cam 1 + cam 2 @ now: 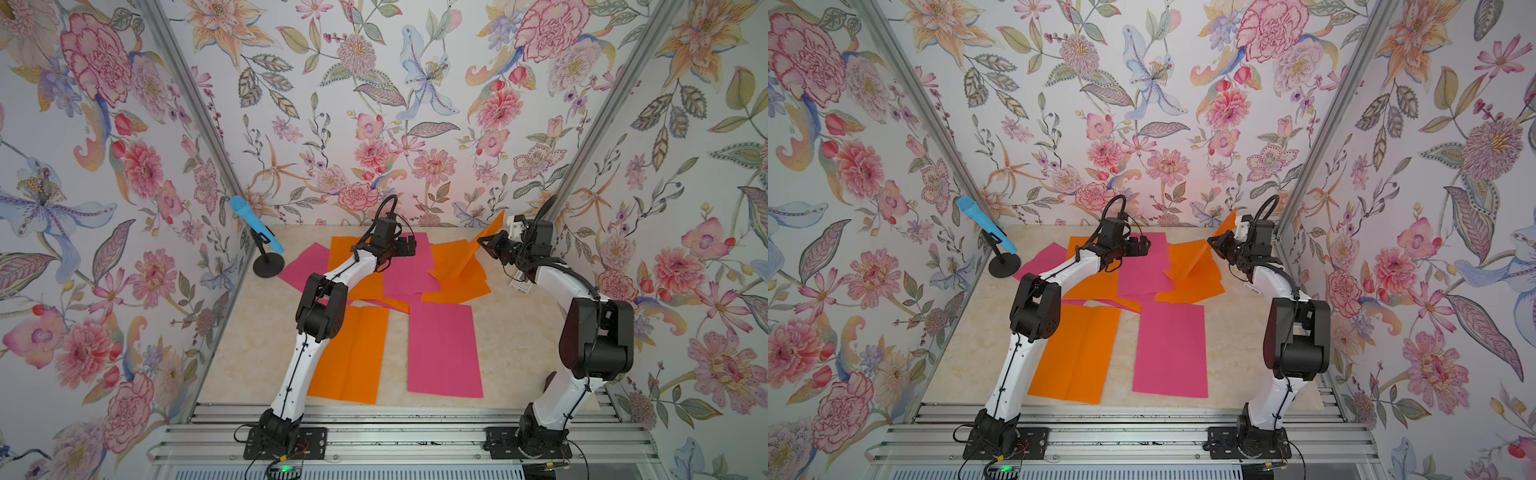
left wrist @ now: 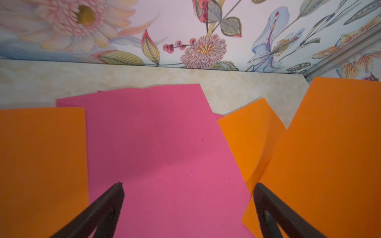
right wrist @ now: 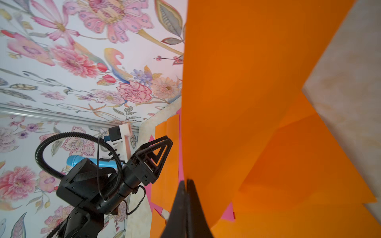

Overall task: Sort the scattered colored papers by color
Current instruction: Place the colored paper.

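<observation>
The right gripper (image 1: 483, 243), right of centre in a top view, has its jaws pressed together on the edge of a bright orange thin paper sheet (image 1: 463, 257). The sheet rises tilted off the pile, with its upper corner in front of the floral back wall. In the right wrist view the black fingertips (image 3: 179, 206) pinch that edge, and the sheet (image 3: 247, 82) spreads out beyond them.

The left gripper (image 1: 410, 245), at the centre of the frame, has its jaws spread wide over a hot pink thin paper sheet (image 1: 409, 276). In the left wrist view this pink sheet (image 2: 160, 134) lies flat between and beyond the two fingers (image 2: 115, 195). Whether they touch it I cannot tell.

Other orange and pink sheets overlap in the middle of the beige marbled tabletop (image 1: 519, 332). At lower centre a flat orange sheet (image 1: 353, 353) and a flat pink sheet (image 1: 442, 353) lie side by side, apart from each other.
</observation>
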Robot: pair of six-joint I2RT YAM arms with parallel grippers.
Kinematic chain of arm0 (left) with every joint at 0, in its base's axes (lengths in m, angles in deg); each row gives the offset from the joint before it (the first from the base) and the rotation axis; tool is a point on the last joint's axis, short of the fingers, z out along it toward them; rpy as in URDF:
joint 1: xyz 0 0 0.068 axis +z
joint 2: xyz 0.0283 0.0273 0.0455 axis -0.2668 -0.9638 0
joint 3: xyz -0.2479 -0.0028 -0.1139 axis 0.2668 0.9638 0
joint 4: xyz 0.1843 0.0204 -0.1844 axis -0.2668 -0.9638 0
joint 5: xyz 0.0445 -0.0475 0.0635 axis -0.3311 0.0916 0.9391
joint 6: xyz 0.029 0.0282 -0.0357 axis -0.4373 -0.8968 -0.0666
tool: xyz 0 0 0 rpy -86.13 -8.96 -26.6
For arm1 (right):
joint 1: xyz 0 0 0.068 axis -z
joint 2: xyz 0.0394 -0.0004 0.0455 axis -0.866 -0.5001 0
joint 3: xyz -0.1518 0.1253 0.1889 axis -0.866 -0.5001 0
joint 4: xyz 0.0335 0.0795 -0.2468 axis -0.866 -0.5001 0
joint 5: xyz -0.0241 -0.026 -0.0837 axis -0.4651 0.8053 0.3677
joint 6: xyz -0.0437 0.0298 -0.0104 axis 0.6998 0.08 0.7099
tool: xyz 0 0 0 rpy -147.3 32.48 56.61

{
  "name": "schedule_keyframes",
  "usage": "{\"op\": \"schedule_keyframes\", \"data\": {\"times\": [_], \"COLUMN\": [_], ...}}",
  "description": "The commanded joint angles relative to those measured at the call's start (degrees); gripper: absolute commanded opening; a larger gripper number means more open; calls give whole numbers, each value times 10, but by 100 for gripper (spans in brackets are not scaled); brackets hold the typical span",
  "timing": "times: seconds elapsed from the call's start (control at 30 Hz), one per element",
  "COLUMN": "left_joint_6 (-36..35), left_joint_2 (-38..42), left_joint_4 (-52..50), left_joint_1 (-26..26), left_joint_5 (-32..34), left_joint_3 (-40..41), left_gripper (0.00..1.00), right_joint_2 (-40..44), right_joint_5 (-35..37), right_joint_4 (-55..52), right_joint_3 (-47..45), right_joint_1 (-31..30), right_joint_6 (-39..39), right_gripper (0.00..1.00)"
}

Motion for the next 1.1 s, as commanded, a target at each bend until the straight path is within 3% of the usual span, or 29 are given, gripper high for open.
{"op": "schedule_keyframes", "data": {"times": [0.0, 0.3, 0.53, 0.6, 0.8, 1.07], "left_joint_6": [-8, 43, 92, 110, 131, 146], "left_joint_2": [110, 375, 547, 606, 667, 722], "left_joint_4": [11, 100, 131, 146, 135, 124], "left_joint_1": [12, 32, 83, 102, 132, 135], "left_joint_5": [61, 157, 168, 201, 240, 290], "left_joint_3": [87, 475, 659, 715, 772, 810], "left_gripper": [100, 100, 100, 100, 100, 100], "right_joint_2": [26, 82, 106, 109, 107, 36], "right_joint_5": [-30, -40, -45, -39, 3, 24], "right_joint_4": [-38, -39, 19, 33, 154, 324], "right_joint_3": [10, -4, -6, -14, -90, -202], "right_joint_1": [-29, -168, -281, -311, -399, -466], "right_joint_6": [15, 11, -42, -54, -97, -183], "right_gripper": [0, 0, 0, 0, 0, 0]}}
